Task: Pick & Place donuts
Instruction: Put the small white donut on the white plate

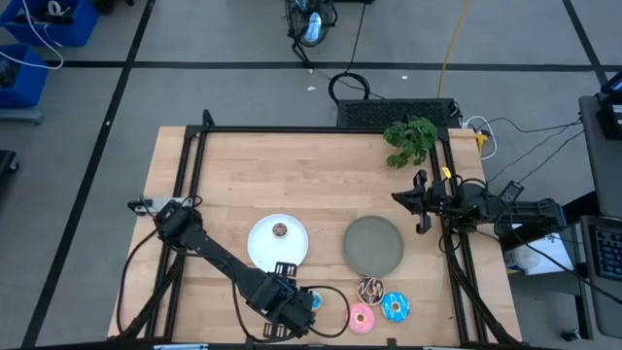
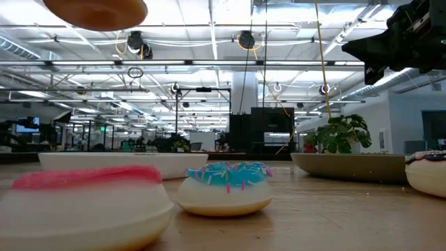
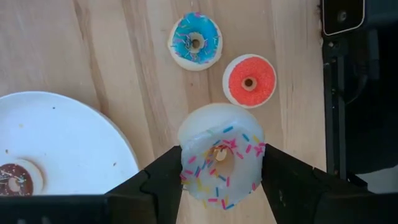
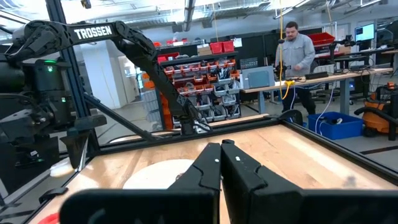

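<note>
Over my wooden table's [image 1: 243,175] near edge, left gripper [image 3: 221,177] clamps a sprinkled white donut [image 3: 221,155], tilted, hole facing sideways; right gripper [image 4: 221,163] rests closed.

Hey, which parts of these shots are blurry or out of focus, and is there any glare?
Low view: the near pink-topped donut is soft, and the blurred shape at the top edge is unidentifiable; ceiling lights glare. Left wrist view: sharp, the left gripper holds a white sprinkled donut. Right wrist view: the right gripper looks blurred up close.
</note>
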`<action>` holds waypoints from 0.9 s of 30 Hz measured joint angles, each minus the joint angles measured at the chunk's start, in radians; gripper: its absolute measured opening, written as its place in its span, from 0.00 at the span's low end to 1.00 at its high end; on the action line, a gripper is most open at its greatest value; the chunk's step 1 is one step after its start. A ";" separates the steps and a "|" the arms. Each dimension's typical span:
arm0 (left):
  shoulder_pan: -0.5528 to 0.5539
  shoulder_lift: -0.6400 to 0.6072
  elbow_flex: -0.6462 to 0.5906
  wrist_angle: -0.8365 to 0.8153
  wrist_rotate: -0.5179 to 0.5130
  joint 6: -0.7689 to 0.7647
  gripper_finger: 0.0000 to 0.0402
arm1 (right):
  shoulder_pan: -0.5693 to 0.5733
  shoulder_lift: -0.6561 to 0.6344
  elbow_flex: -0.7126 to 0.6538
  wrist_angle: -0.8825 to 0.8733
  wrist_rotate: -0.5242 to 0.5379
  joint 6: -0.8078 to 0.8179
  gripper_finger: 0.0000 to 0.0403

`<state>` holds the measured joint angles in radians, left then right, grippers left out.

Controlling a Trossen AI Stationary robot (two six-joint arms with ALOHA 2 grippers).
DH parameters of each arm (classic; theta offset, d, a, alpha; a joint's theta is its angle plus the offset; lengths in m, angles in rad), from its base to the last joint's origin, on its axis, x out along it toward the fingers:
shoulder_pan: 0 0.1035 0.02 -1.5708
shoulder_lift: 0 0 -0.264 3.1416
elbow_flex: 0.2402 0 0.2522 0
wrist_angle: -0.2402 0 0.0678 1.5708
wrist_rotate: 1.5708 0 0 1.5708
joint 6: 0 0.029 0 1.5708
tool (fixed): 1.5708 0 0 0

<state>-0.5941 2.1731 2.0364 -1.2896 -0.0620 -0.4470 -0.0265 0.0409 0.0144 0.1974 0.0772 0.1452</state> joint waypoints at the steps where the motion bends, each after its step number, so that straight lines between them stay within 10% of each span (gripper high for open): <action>1: 0.000 0.000 0.000 0.000 0.000 0.001 0.50 | 0.000 0.000 0.000 0.000 0.000 0.000 0.00; 27: 0.223 0.000 0.000 -0.167 -0.037 0.197 0.50 | 0.000 0.000 0.000 0.000 0.000 0.000 0.00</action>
<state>-0.3710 2.1731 2.0361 -1.4567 -0.0990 -0.2497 -0.0265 0.0406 0.0145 0.1974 0.0769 0.1448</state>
